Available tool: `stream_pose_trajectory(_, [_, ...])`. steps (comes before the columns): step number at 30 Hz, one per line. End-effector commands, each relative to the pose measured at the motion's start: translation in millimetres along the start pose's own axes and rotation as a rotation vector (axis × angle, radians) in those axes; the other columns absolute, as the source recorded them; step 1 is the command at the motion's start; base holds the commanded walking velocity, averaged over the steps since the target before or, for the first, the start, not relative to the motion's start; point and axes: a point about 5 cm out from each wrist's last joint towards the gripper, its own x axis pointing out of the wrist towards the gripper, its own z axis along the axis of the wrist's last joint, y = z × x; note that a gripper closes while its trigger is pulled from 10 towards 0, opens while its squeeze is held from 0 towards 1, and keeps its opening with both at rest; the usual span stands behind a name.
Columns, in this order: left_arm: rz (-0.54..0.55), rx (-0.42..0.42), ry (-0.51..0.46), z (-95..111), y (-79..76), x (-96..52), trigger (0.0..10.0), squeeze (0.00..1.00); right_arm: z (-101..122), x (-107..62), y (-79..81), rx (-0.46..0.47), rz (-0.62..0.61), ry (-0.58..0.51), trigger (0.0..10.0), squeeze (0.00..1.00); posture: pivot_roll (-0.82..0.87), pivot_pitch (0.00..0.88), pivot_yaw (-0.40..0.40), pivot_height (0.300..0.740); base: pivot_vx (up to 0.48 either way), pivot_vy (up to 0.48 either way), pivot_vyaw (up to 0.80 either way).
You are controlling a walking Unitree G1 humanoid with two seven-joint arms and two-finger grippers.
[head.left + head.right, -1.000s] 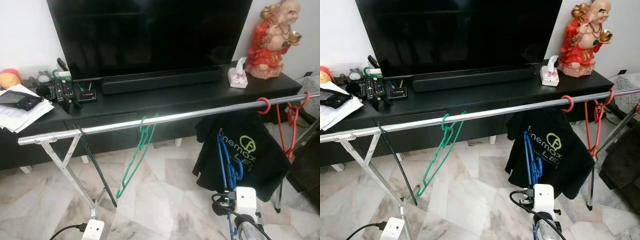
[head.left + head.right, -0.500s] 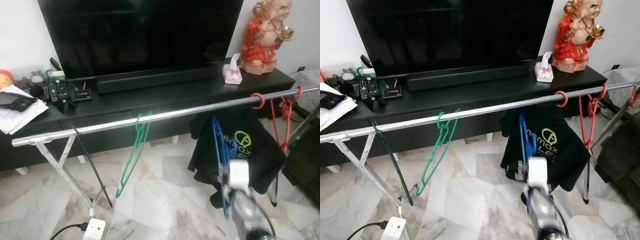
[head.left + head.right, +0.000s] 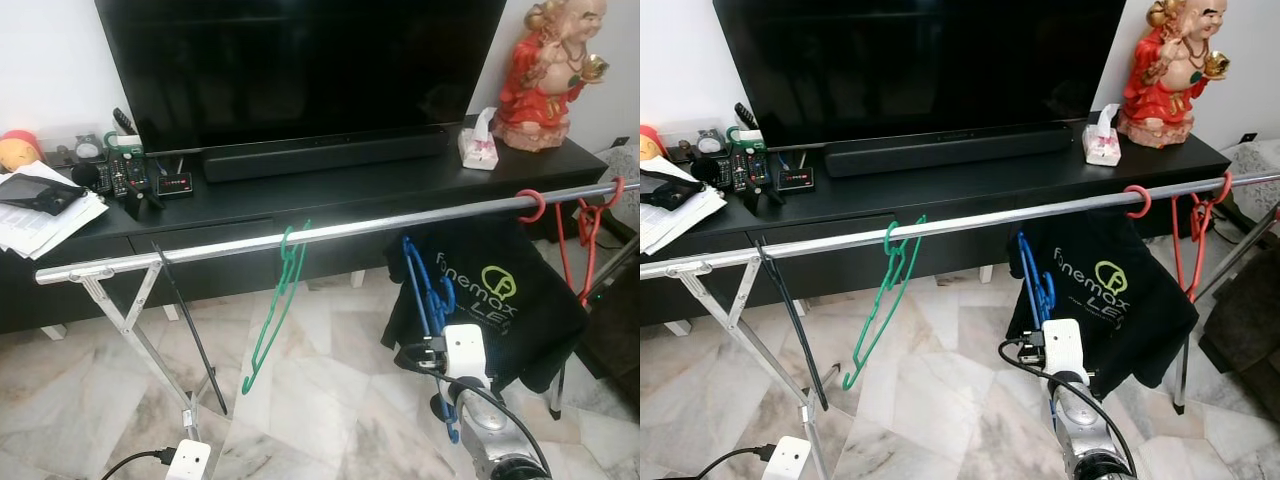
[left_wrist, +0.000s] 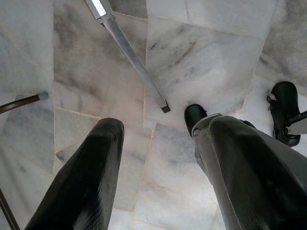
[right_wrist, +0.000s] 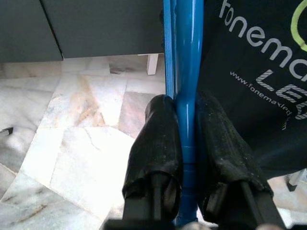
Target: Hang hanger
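Raised since before, right pincer [image 5: 184, 143] holds blue hanger [image 3: 425, 290] upright, hook up.

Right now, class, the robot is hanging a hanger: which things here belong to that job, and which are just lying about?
Job: blue hanger, clamped in the right end effector; metal rail.

Lying about: green hanger, red hanger, black shirt, television, tissue box, red statue, papers.

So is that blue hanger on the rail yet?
Not yet. The blue hanger is clamped in the right pincer, its hook below the rail.
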Motion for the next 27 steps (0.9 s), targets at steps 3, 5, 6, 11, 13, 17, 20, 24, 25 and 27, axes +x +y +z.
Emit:
stream_pose_trajectory(3, [0.004,0.013,0.014,-3,-0.5,-0.5,10.0,0.0,2,-0.1,0.2,-0.032,0.021,-0.008,10.0,0.0,-0.07,0.0,-0.045,0.74,0.0,0.0,0.0])
stream_pose_trajectory(5, [0.004,0.013,0.013,-3,-0.6,-0.5,10.0,0.0,2,0.0,0.7,-0.027,0.02,-0.007,10.0,0.0,-0.07,0.0,-0.045,0.74,0.0,0.0,0.0])
stream_pose_trajectory(6, [0.005,0.012,0.013,-3,-0.6,-0.5,10.0,0.0,2,0.0,0.8,-0.019,0.018,-0.008,10.0,0.0,-0.07,0.0,-0.045,0.74,0.0,0.0,0.0])
stream_pose_trajectory(11, [0.005,0.011,0.012,-3,-0.8,-0.5,10.0,0.0,5,0.8,-1.3,0.007,0.0,-0.022,10.0,0.0,-0.07,0.0,-0.047,0.74,0.0,0.0,0.0])
stream_pose_trajectory(13, [0.005,0.011,0.012,-3,-0.9,-0.5,10.0,0.0,5,1.0,-1.8,0.013,-0.005,-0.026,10.0,0.0,-0.07,0.0,-0.047,0.74,0.0,0.0,0.0])
stream_pose_trajectory(17, [0.007,0.012,0.014,-4,-0.9,-0.5,10.0,0.0,7,1.5,-3.6,0.054,-0.024,-0.037,10.0,0.0,-0.07,0.0,-0.047,0.74,0.0,0.0,0.0])
stream_pose_trajectory(20, [0.011,0.008,0.015,-4,-0.5,-0.6,10.0,0.0,15,4.9,-7.9,0.122,-0.043,-0.054,10.0,0.0,-0.07,0.0,-0.047,0.74,0.0,0.0,0.0])
stream_pose_trajectory(24, [0.011,0.009,0.014,-3,-0.2,-0.5,10.0,0.0,25,9.3,-8.5,0.095,-0.031,-0.074,10.0,0.0,-0.07,0.0,-0.044,0.74,0.0,0.0,0.0])
stream_pose_trajectory(25, [0.01,0.009,0.013,-3,-0.2,-0.5,10.0,0.0,31,11.3,-8.3,0.089,-0.024,-0.089,10.0,0.0,-0.07,0.0,-0.044,0.74,0.0,0.0,0.0])
stream_pose_trajectory(27, [0.01,0.003,0.008,-2,0.0,-0.4,10.0,0.0,37,13.3,-7.7,0.079,-0.014,-0.109,10.0,0.0,-0.07,0.0,-0.044,0.74,0.0,0.0,0.0])
